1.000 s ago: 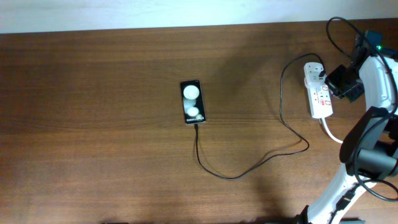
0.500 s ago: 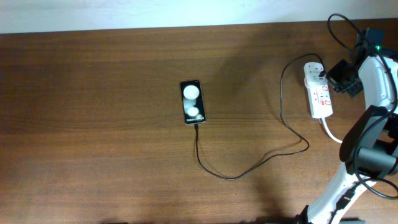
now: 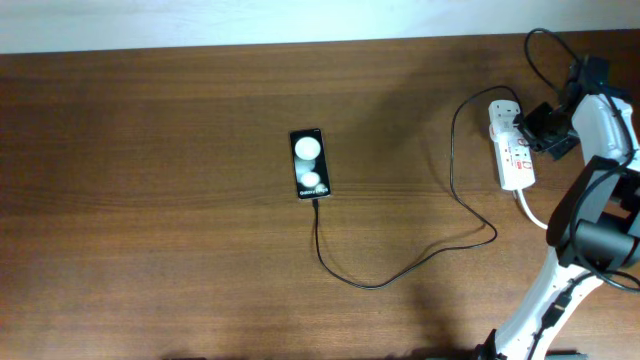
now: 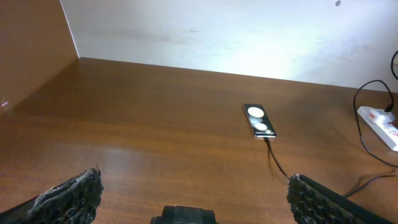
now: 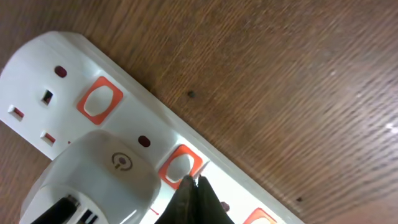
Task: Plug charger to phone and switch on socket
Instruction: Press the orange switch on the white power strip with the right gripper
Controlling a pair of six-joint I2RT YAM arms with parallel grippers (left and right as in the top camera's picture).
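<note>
The black phone (image 3: 309,164) lies face up at the table's middle, also in the left wrist view (image 4: 259,120). The thin black charger cable (image 3: 370,284) runs from the phone's near end in a loop to a pale plug (image 5: 99,177) seated in the white socket strip (image 3: 515,160). My right gripper (image 5: 191,185) is shut, and its tip touches an orange-rimmed switch (image 5: 180,165) on the strip (image 5: 50,62) beside that plug. In the overhead view it sits at the strip's right side (image 3: 538,125). My left gripper (image 4: 193,199) is open and empty, held high above the table.
The strip's thick white cord (image 3: 530,212) leads off toward the right edge by the right arm's base (image 3: 590,250). A white wall runs along the table's far edge (image 3: 300,20). Further orange-rimmed switches (image 5: 99,99) lie along the strip.
My right gripper has moved a little left and toward the far end of the strip, onto the switch beside the plug. Phone and cable have not moved.
</note>
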